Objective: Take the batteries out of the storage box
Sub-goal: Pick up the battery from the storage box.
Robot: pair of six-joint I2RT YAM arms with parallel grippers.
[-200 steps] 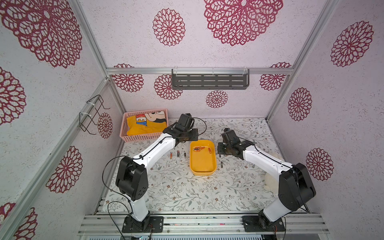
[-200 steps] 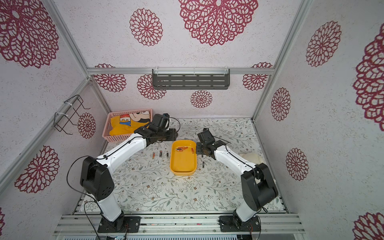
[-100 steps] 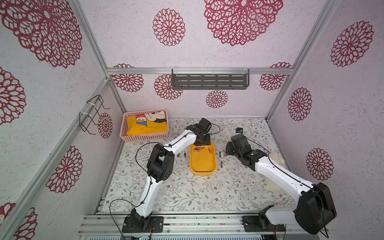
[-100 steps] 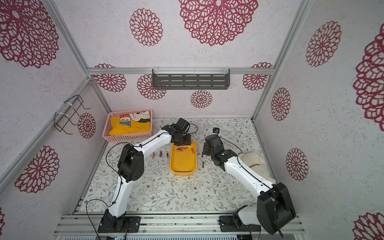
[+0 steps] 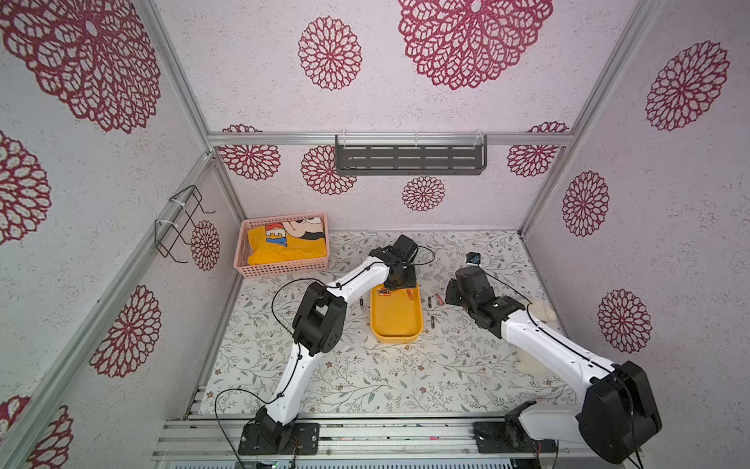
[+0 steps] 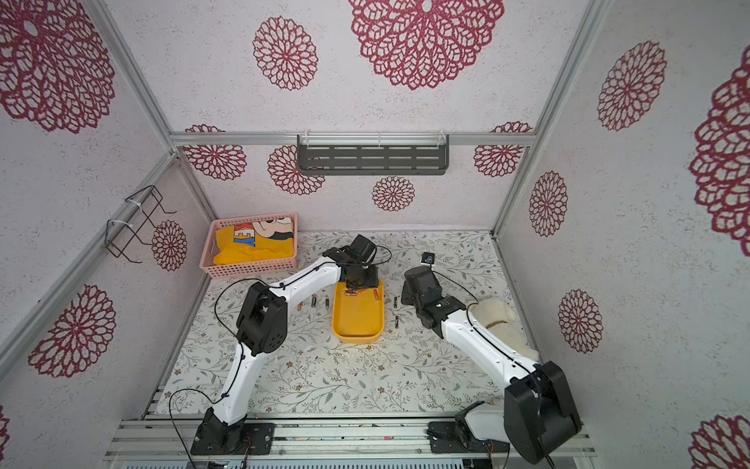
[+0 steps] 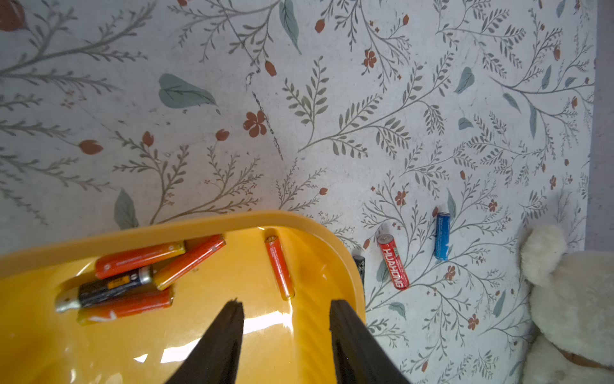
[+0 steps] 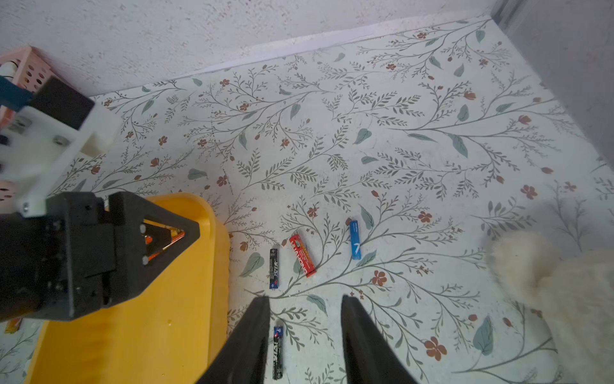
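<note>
- A pink basket (image 5: 284, 266) holding a yellow cloth (image 5: 284, 249) sat in the far left corner of the desk (image 5: 365, 377).
- Three batteries (image 6: 313, 300) lay on the desk just left of the storage box (image 5: 395, 325), apart from one another.
- The left gripper (image 7: 284, 302) hung over the box's far end, its fingers spread and nothing between them.
- The storage box lay near the desk's middle, long sides running front to back, its front half bare.
- At its far end lay a bunch of four (image 7: 133, 276), three orange and one black, touching. A single orange battery (image 7: 279, 266) lay apart from them, just ahead of the left fingertips.
- Right of the box, on the desk, a black battery (image 8: 274, 267), a red battery (image 8: 302, 255) and a blue battery (image 8: 355, 240) lay side by side without touching. A second black battery (image 8: 277, 352) lay nearer the front edge.
- The right gripper (image 8: 304, 299) hovered above these, fingers spread and empty, with the second black battery below, just beside one finger.
- A cream plush toy (image 6: 495, 320) rested by the right edge.
</note>
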